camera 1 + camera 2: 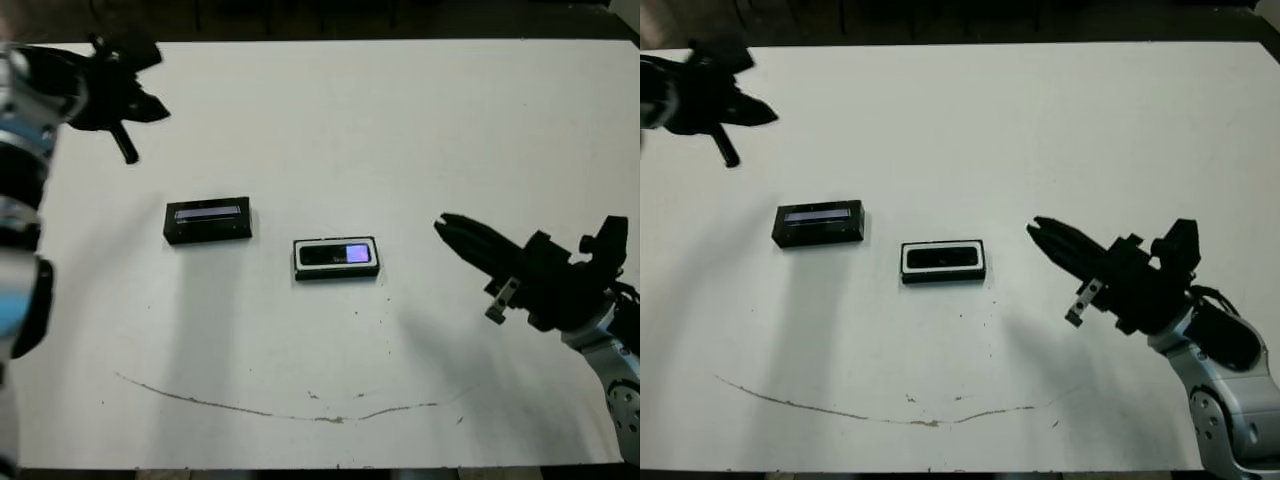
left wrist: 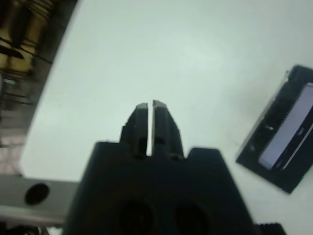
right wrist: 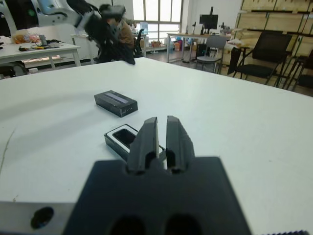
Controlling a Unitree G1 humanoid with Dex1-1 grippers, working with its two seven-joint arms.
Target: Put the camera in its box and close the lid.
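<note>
Camera [image 1: 339, 254] lies in box [image 1: 336, 273], long axis left-right, purple patch rightward.

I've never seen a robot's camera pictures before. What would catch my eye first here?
Probably the two small dark things alone on the white table: a shallow black box with white lining, holding a slim black camera with a glossy purple patch, and to its left, apart from it, a flat black lid with a silvery strip. The black right gripper points toward the box; the left gripper hovers far off.

White table [image 1: 400, 130] carried a thin brown curved mark [image 1: 280, 410] near its front edge. Beyond it stood black chairs [image 3: 266, 58], a desk with monitor [image 3: 211, 22], and a seated person [image 3: 128, 34].
</note>
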